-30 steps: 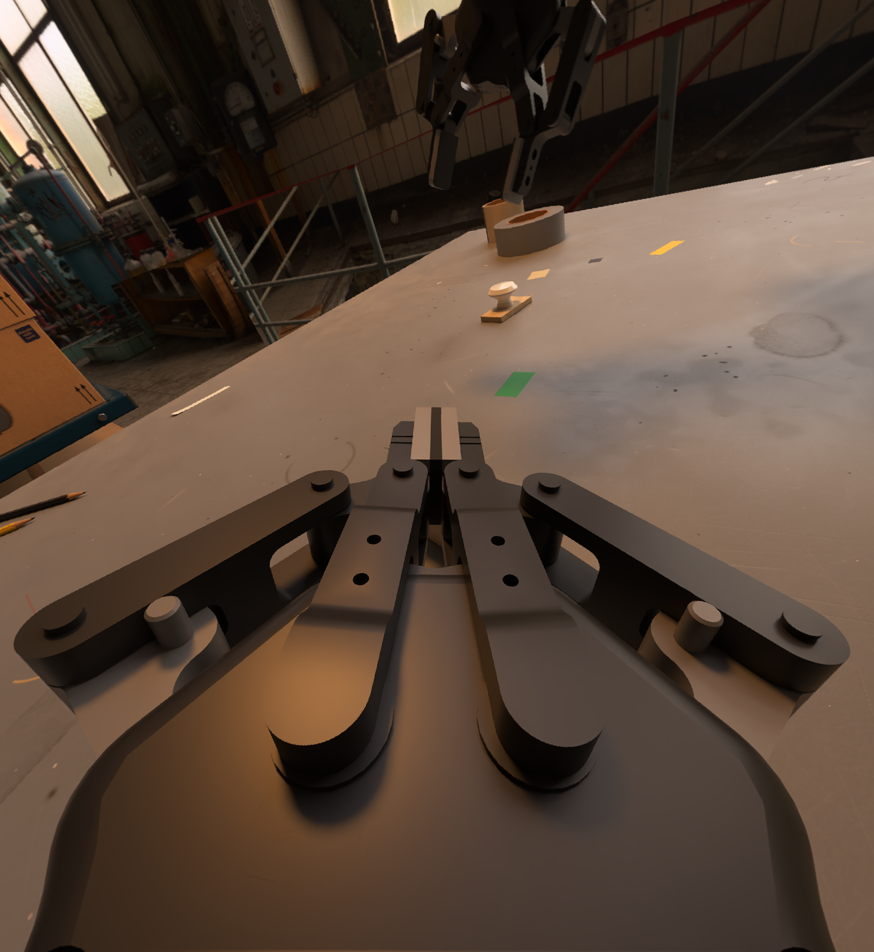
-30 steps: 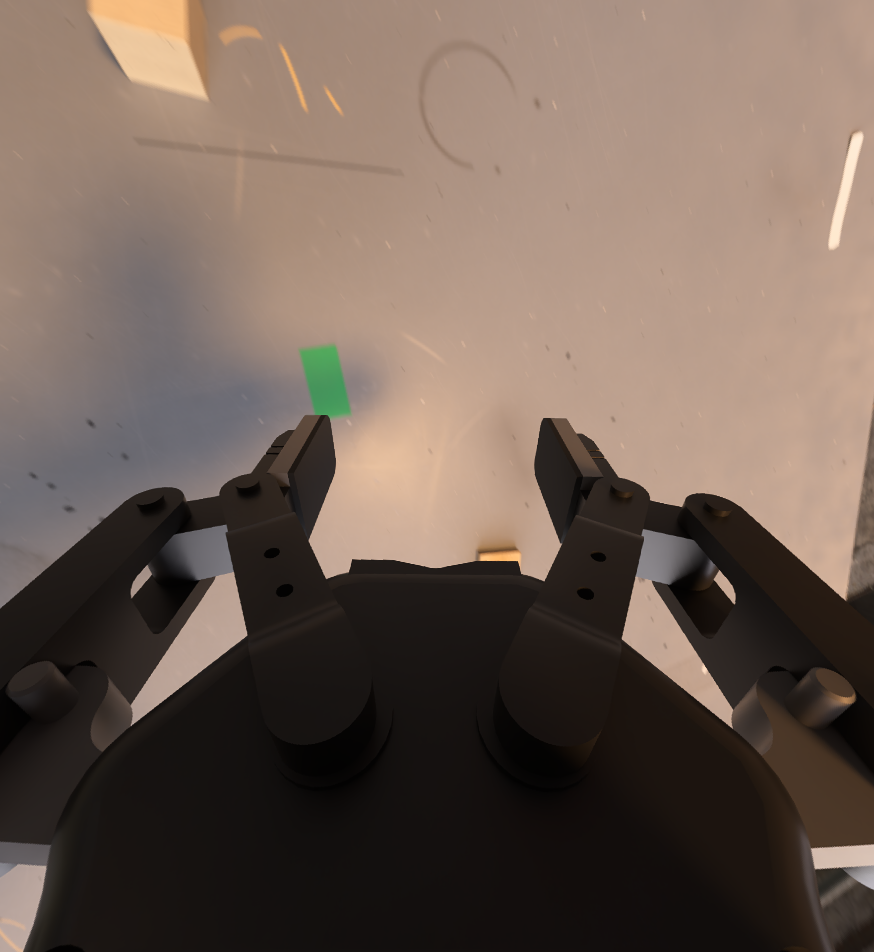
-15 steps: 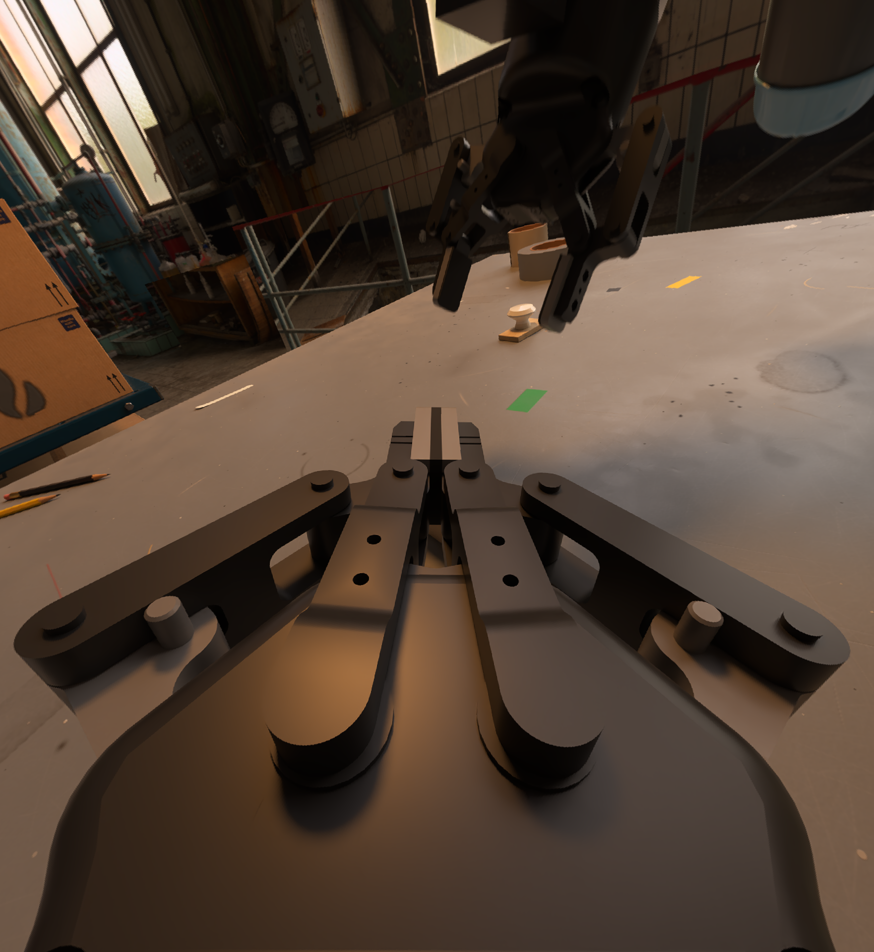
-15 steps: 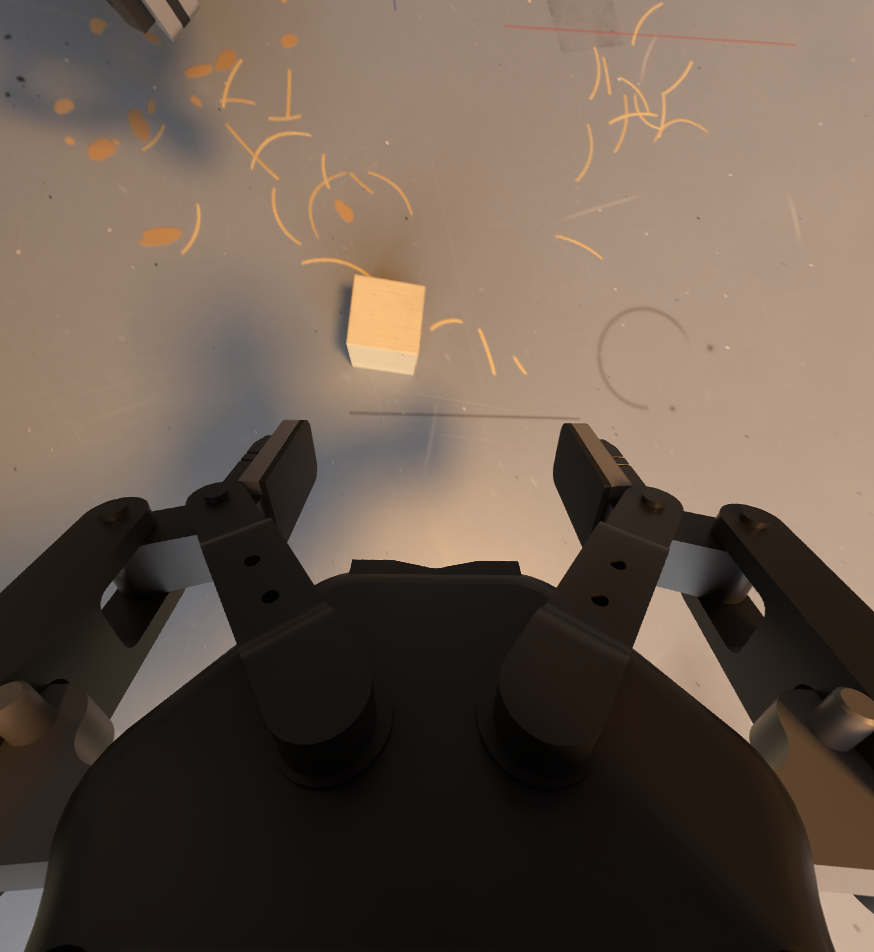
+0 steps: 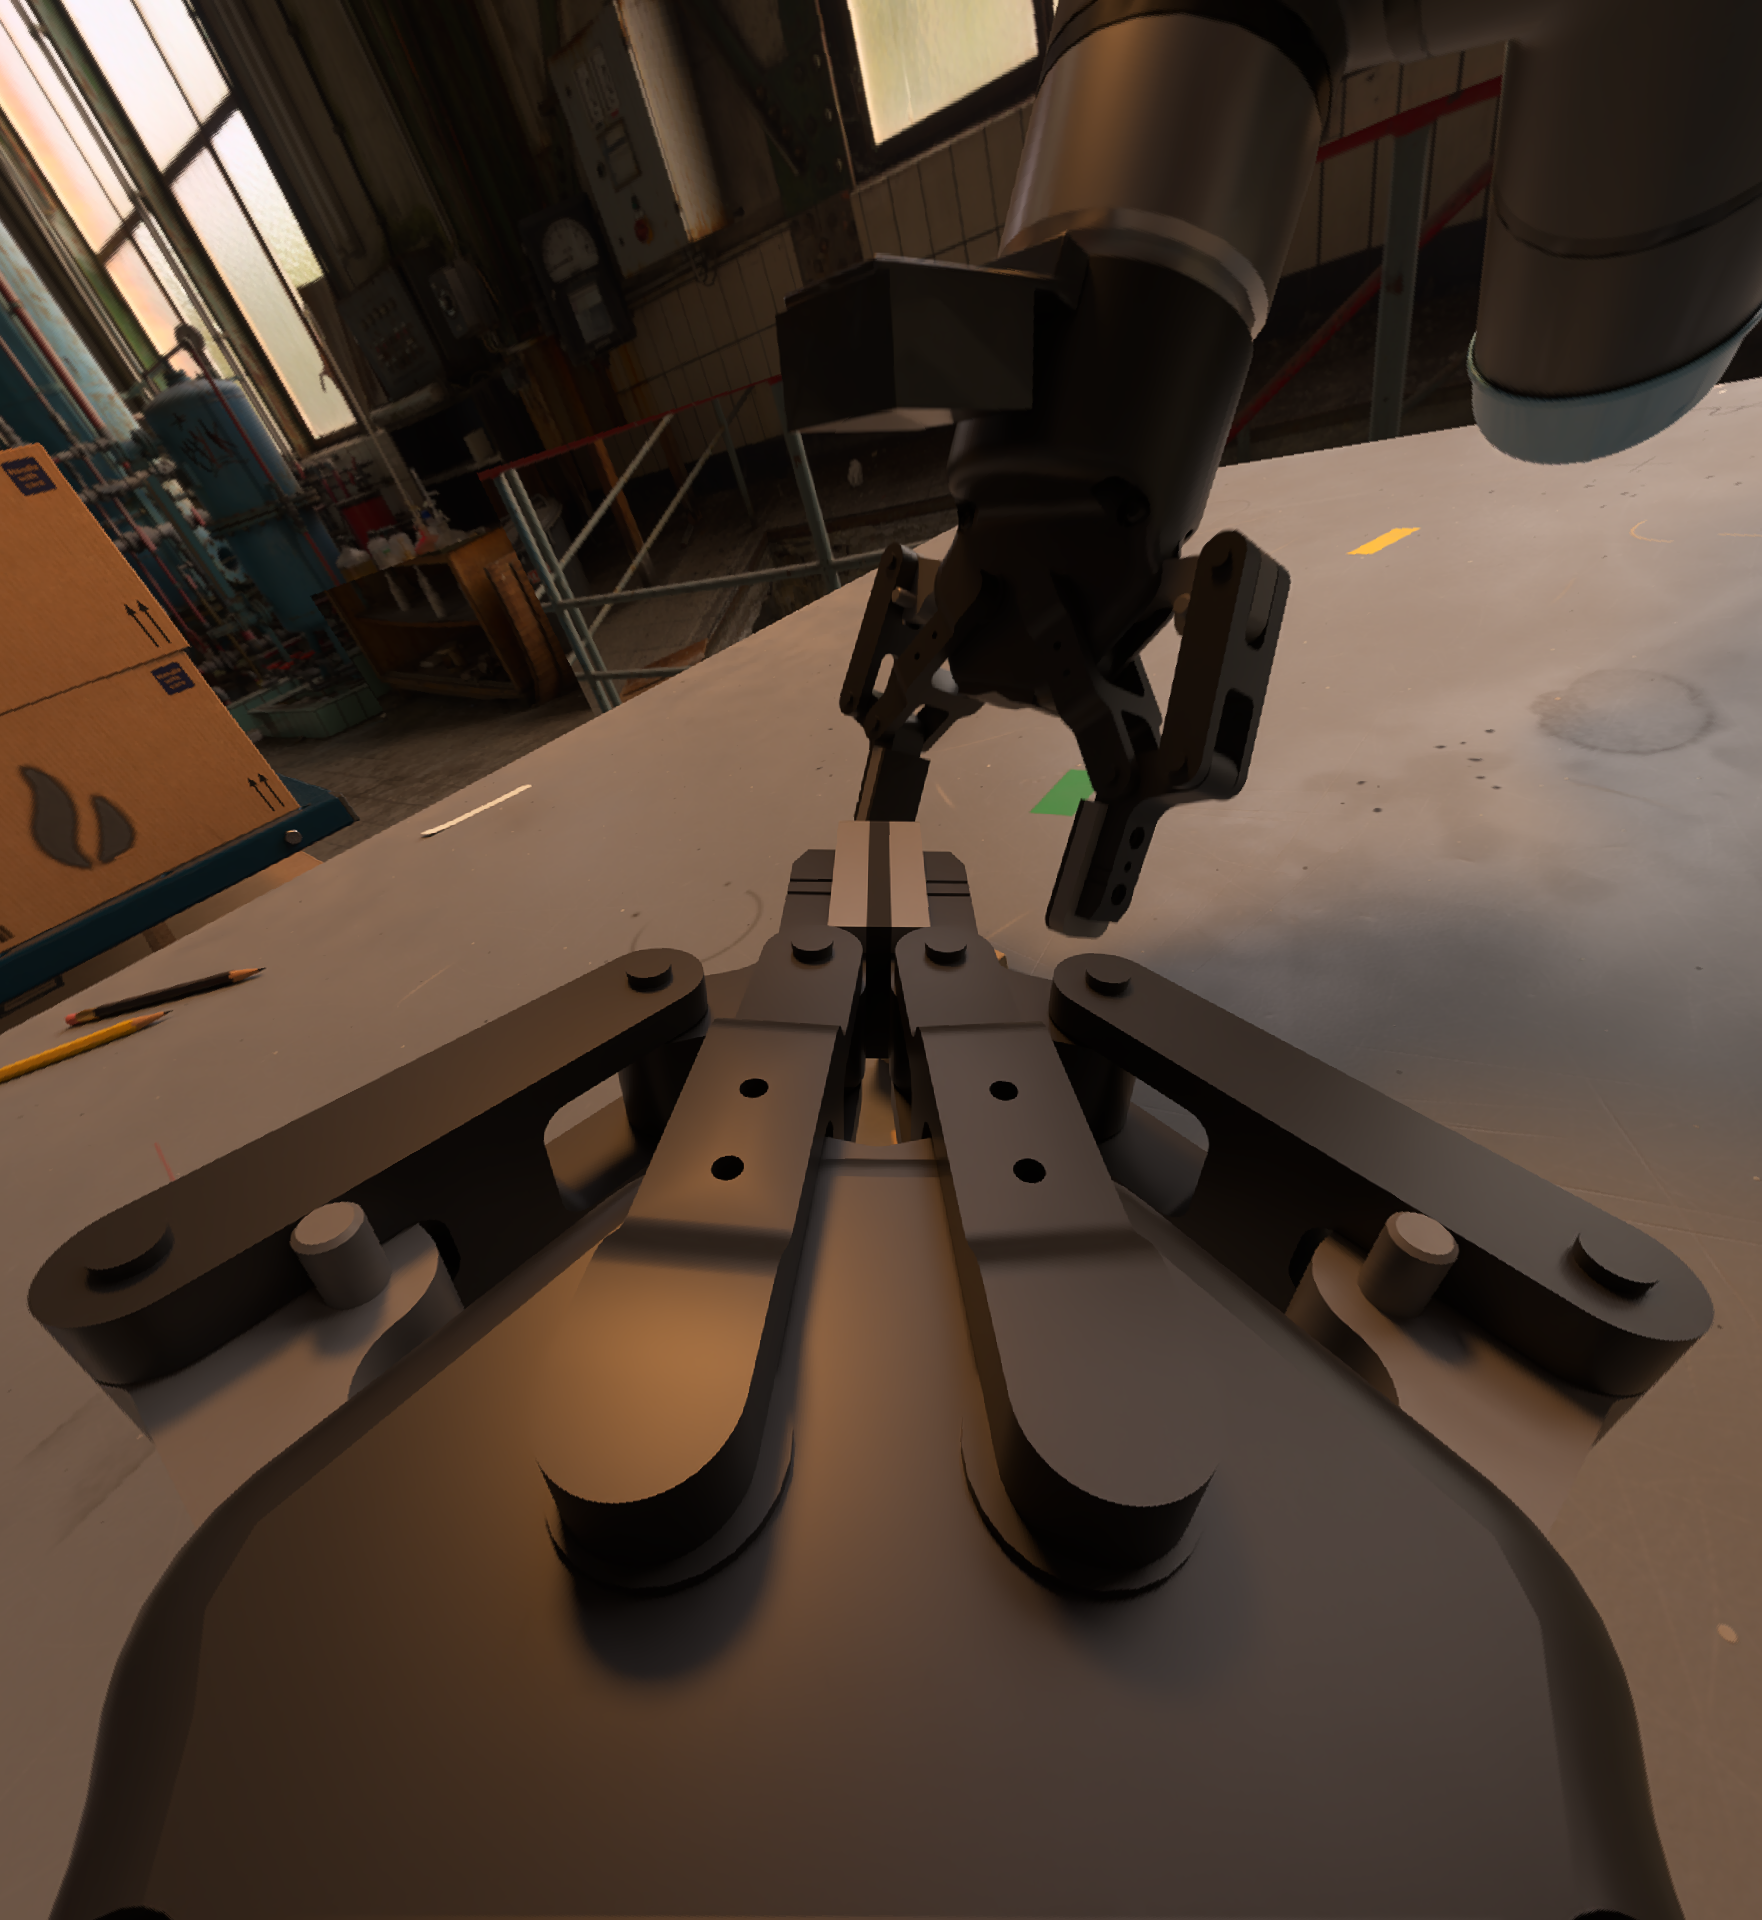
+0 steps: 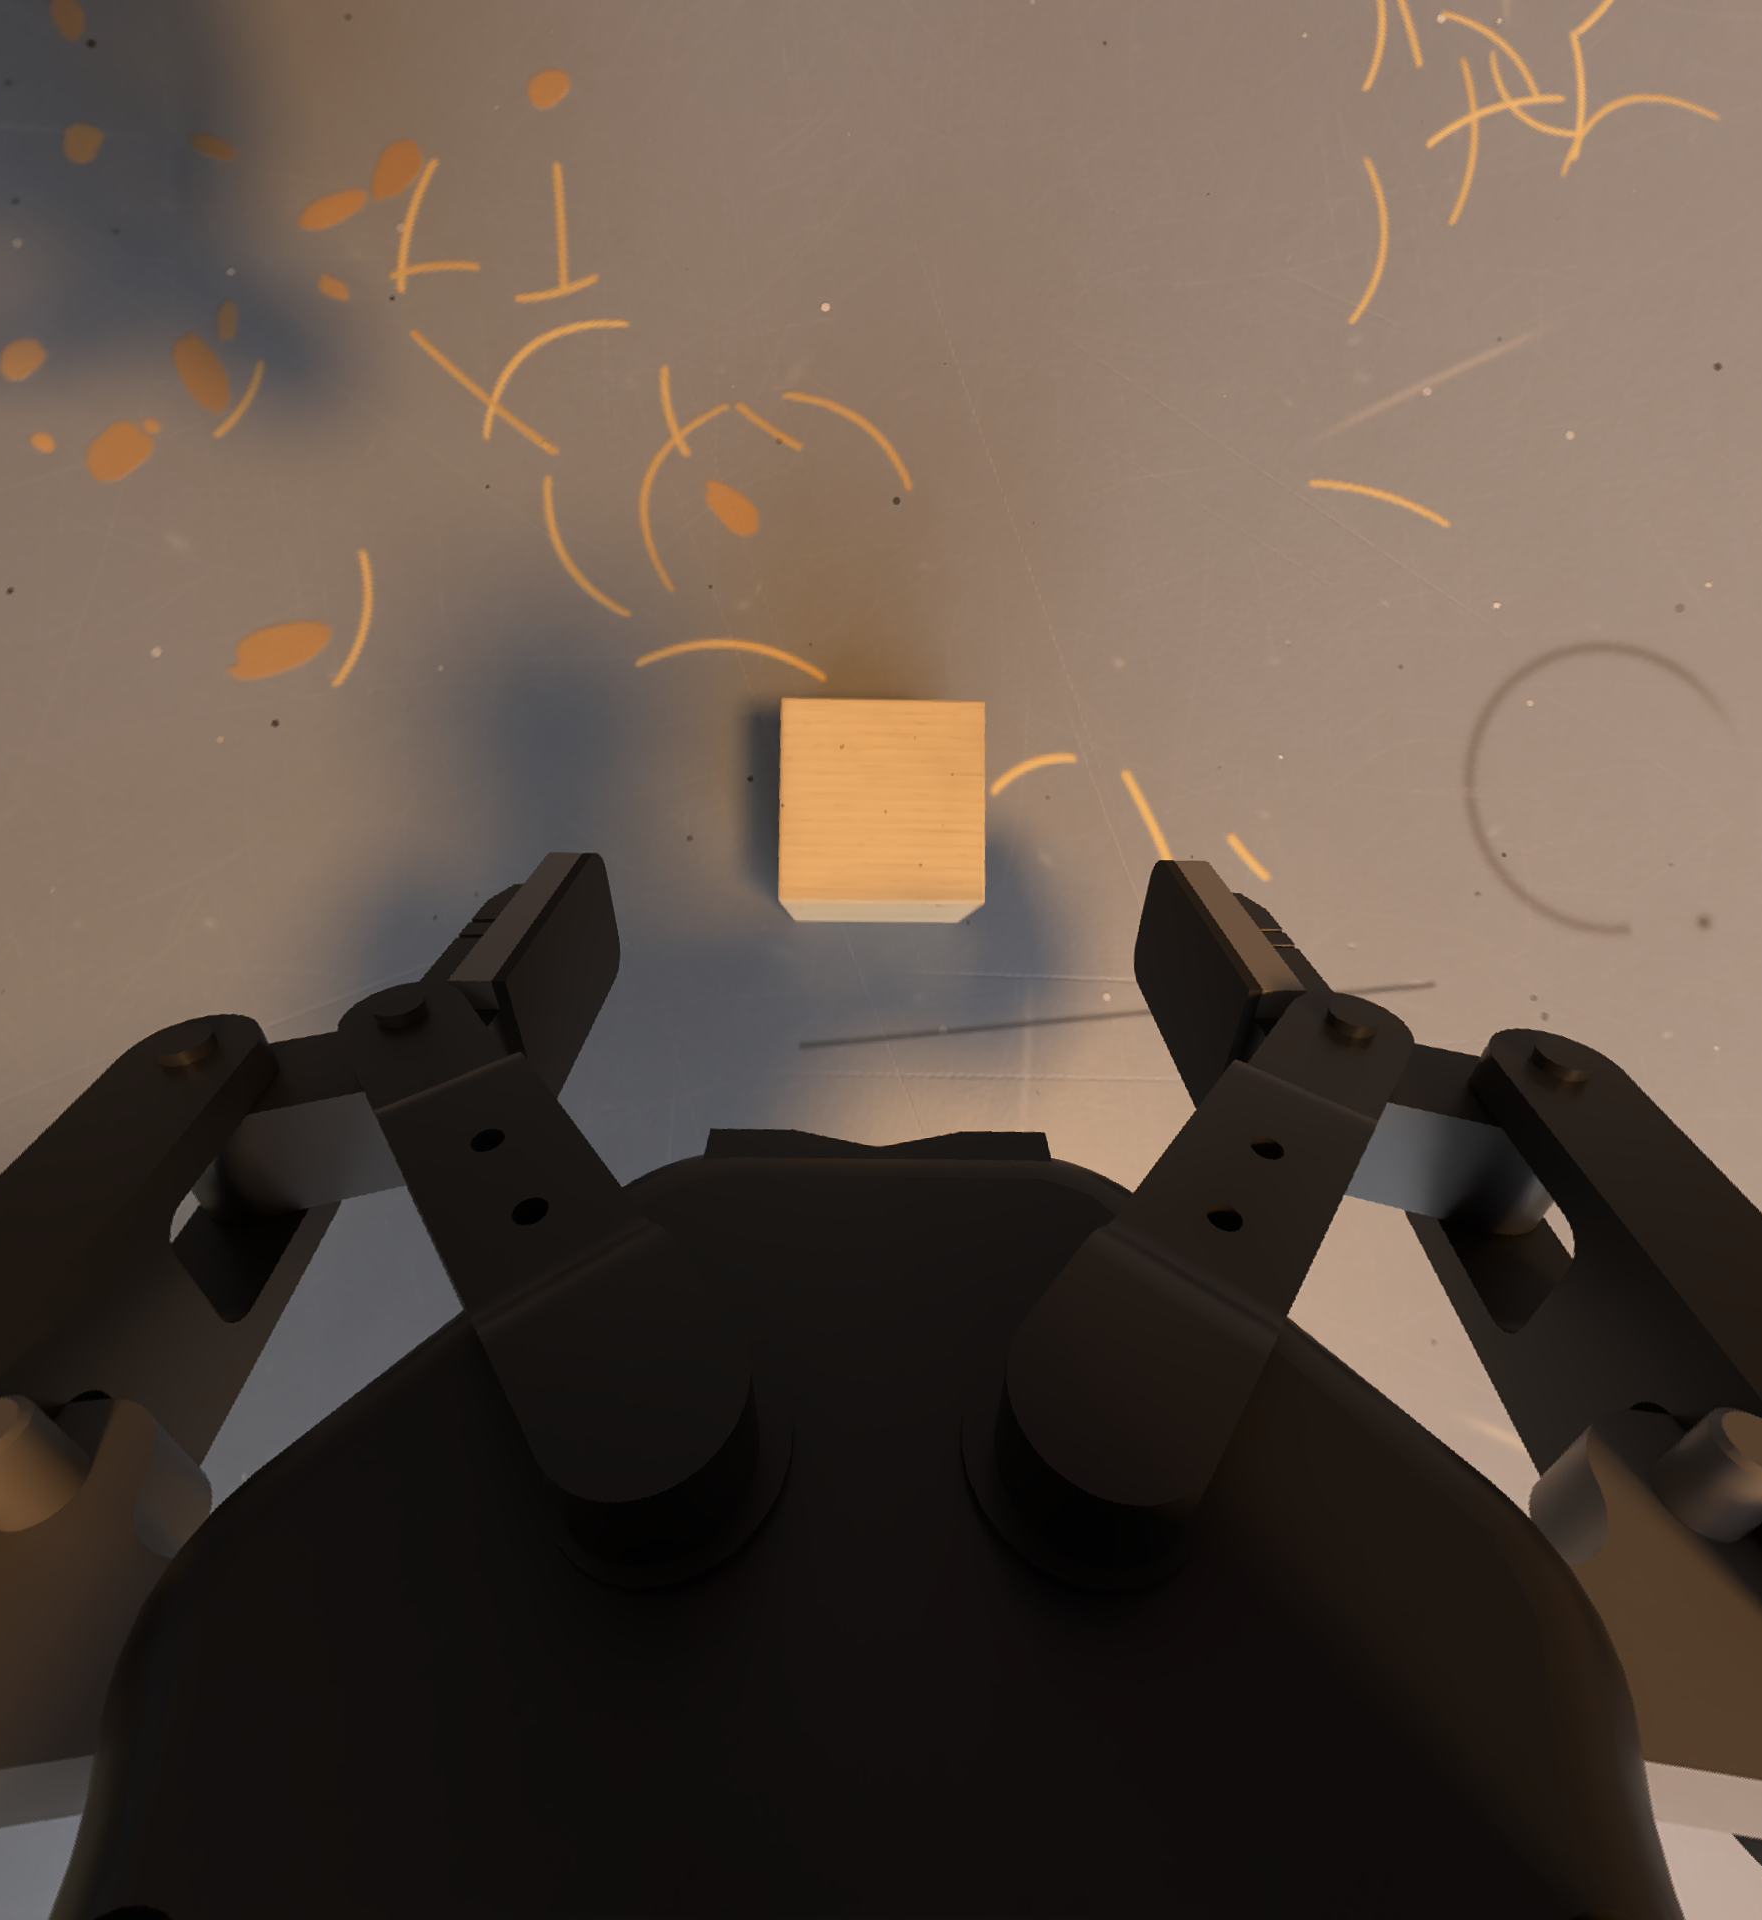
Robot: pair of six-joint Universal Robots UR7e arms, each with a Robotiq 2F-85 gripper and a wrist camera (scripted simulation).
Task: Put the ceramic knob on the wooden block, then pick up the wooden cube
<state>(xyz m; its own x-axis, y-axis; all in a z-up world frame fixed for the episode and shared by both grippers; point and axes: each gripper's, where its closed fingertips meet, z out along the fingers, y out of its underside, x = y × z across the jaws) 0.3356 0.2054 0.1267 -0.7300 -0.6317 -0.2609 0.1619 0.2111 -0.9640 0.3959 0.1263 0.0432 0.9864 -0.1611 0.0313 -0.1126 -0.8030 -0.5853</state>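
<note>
Desk (image 6: 1272, 312): grey, scuffed, marked with orange curls and blots, a faint dark ring to one side.
Boxes (image 5: 35, 727): brown cardboard, stacked past the desk's left edge.
Right gripper (image 6: 877, 935): released, fingers spread wide, hanging over the desk with the cube just ahead of the gap.
Left gripper (image 5: 877, 888): clenched, pads pressed together on nothing, low over the desk.
Wooden cube (image 6: 882, 805): pale wood, fine grain, square top up, alone on the desk, touched by neither finger.
Pencils (image 5: 118, 1023): two near the left edge.
Green patch (image 5: 1062, 795): partly hidden behind the right gripper.
</note>
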